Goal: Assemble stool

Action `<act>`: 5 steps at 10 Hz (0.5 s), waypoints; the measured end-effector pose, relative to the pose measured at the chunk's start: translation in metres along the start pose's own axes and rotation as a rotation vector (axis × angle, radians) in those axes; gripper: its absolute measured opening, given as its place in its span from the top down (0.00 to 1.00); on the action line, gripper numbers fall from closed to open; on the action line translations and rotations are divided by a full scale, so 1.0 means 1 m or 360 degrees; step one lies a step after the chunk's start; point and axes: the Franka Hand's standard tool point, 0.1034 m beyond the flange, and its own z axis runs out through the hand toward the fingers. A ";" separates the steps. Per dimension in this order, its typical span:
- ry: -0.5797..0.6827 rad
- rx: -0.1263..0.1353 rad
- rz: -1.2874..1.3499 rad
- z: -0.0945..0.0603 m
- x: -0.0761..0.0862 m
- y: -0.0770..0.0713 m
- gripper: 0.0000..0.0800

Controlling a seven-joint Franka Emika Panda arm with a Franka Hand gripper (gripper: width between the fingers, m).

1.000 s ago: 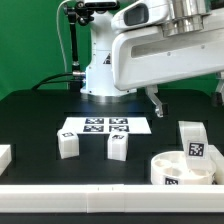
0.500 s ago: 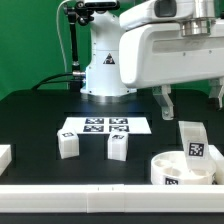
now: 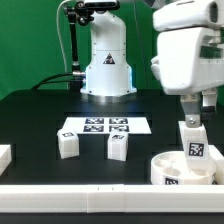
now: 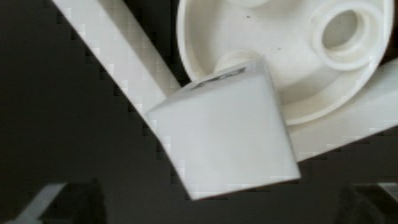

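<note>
On the black counter [image 3: 30, 120], the left leg [image 3: 67, 143], marker board [image 3: 105, 126] and middle leg [image 3: 118, 146] show black-and-white square tags but no readable writing. Toward the exterior view's right, the jaws hang wide open and empty above the tagged right leg [image 3: 193, 140], which rests tilted on the round seat [image 3: 160, 165].

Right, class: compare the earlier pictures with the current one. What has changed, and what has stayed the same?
The arm swung toward the exterior view's right, so the open gripper now hangs above the tilted leg block on the seat. Nothing was grasped or released. Seat, all leg blocks, including the other two leg blocks, and the marker board stayed in place.
</note>
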 end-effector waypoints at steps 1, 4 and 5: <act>-0.0026 0.0009 -0.0143 0.003 0.001 -0.004 0.19; -0.0048 0.0027 -0.0497 0.012 -0.003 -0.007 0.19; -0.0055 0.0030 -0.0607 0.014 -0.004 -0.007 0.19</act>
